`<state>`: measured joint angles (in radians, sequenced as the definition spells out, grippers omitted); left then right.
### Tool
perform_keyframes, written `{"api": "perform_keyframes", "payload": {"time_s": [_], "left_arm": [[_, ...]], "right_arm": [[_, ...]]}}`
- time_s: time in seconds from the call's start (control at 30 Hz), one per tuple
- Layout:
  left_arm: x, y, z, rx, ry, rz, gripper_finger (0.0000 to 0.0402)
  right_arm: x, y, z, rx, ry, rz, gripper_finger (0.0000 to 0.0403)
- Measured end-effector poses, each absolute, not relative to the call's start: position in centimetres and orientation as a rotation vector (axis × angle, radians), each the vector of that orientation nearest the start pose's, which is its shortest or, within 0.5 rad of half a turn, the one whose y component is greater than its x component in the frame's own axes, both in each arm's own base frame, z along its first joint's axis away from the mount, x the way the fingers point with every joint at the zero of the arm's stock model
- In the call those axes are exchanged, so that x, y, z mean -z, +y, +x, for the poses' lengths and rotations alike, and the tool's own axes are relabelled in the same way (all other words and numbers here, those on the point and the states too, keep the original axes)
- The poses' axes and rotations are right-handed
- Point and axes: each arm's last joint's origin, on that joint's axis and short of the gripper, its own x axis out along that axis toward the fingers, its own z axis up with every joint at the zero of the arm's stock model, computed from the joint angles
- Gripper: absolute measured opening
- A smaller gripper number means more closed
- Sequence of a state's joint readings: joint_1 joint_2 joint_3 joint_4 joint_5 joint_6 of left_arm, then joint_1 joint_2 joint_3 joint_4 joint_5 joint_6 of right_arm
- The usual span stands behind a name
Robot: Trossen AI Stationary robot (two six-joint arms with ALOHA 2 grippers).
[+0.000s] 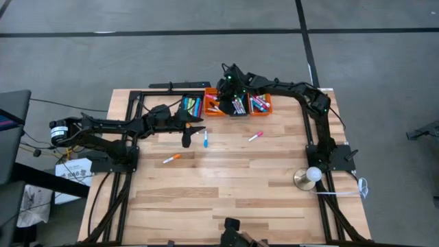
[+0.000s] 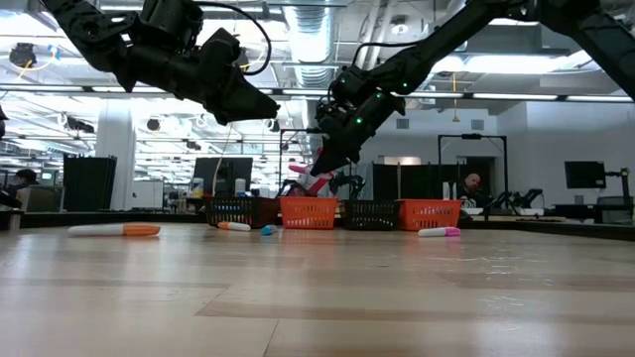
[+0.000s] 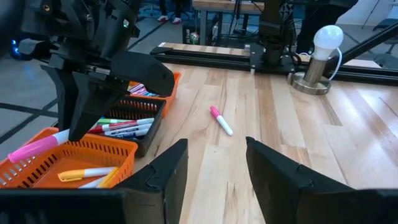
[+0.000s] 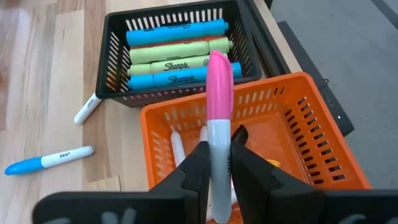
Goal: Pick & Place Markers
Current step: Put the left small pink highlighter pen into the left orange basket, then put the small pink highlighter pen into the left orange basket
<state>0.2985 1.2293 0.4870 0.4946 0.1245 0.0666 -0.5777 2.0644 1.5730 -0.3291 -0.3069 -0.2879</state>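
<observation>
Your right gripper [image 4: 219, 163] is clamped on a pink-capped marker [image 4: 219, 118], w/ the marker's pink end over the orange bin [image 4: 311, 134]; in the high view that's upper centre of the frame. The black bin [image 4: 118, 46] just beside it holds blue, green & orange markers. Your left gripper [image 3: 216, 163] hangs above the table [image 1: 226, 178] w/ fingers apart, nothing btwn them, left of centre in the high view. Loose markers on the wood: pink one [image 1: 255, 136] centre-right, blue one [image 1: 205, 140] near the left gripper, orange one [image 1: 171, 158] lower left of it.
</observation>
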Motion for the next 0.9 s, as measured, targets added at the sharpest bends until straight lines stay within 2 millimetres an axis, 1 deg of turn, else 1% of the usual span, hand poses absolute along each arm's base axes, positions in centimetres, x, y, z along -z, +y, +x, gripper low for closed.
{"api": "perform_keyframes", "payload": {"time_s": [0.33,0.43,0.7,0.83,0.9], "left_arm": [[-20.71,6.90,23.64,-0.165,0.249,0.014,0.0159],[-20.70,6.90,23.64,-0.165,0.249,0.014,0.0159],[-20.70,6.90,23.64,-0.165,0.249,0.014,0.0159],[-20.70,6.90,23.64,-0.165,0.249,0.014,0.0159],[-20.70,6.90,23.64,-0.165,0.249,0.014,0.0159]], "right_arm": [[-20.21,-23.93,38.47,0.137,0.788,0.081,0.0059],[-20.20,-23.93,38.47,0.137,0.788,0.081,0.0076],[-20.21,-23.93,38.47,0.127,0.789,0.058,0.0143],[-20.27,-23.91,38.40,0.134,0.792,0.077,0.0163],[-20.74,-23.65,38.03,0.137,0.811,0.104,0.0167]]}}
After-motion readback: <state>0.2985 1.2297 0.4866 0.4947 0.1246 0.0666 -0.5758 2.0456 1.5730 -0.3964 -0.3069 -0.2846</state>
